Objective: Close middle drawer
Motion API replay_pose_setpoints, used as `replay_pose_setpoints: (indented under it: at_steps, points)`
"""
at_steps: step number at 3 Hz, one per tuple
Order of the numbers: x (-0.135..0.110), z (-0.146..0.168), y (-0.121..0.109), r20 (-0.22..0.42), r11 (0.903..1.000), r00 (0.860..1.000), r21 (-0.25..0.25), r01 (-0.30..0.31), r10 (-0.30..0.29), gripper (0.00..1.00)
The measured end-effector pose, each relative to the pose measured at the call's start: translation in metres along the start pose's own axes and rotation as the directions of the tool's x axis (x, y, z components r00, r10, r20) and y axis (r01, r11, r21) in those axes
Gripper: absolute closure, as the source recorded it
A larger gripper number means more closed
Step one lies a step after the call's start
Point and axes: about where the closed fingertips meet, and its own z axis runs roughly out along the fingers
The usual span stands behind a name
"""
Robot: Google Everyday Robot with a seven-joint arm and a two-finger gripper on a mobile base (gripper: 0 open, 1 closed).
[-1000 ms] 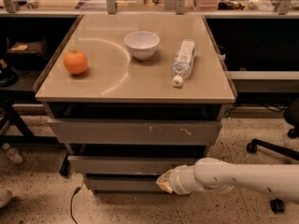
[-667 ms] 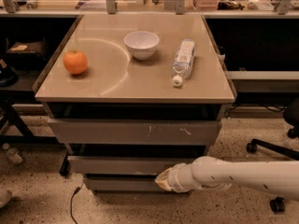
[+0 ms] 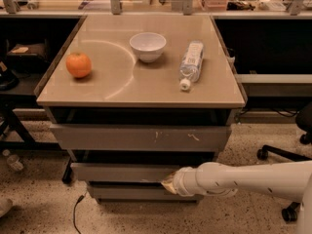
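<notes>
The middle drawer (image 3: 122, 172) is a wide shallow grey front below the taller scratched front (image 3: 141, 138) and above the short bottom front (image 3: 131, 192). It stands a little forward of the cabinet, with a dark gap above it. My white arm reaches in from the right. My gripper (image 3: 168, 183) is at the right part of the middle drawer's front, its tip against the lower edge.
On the tan tabletop (image 3: 112, 89) lie an orange (image 3: 78, 65), a white bowl (image 3: 147, 46) and a plastic bottle (image 3: 191, 63) on its side. An office chair base (image 3: 285, 152) stands at the right. A cable (image 3: 75, 211) lies on the speckled floor.
The view keeps the same distance from the cabinet. My gripper stays at the right part of the middle drawer's front; the drawer has not moved.
</notes>
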Motion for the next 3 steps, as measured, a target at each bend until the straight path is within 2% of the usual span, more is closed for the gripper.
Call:
replay_pose_setpoints:
  at_steps: [2, 3]
  points:
    - [-0.01, 0.015, -0.025, 0.011, 0.996, 1.0, 0.085, 0.028, -0.029, 1.0]
    - [-0.01, 0.015, -0.026, 0.012, 0.9958, 0.999, 0.087, 0.029, -0.03, 0.81]
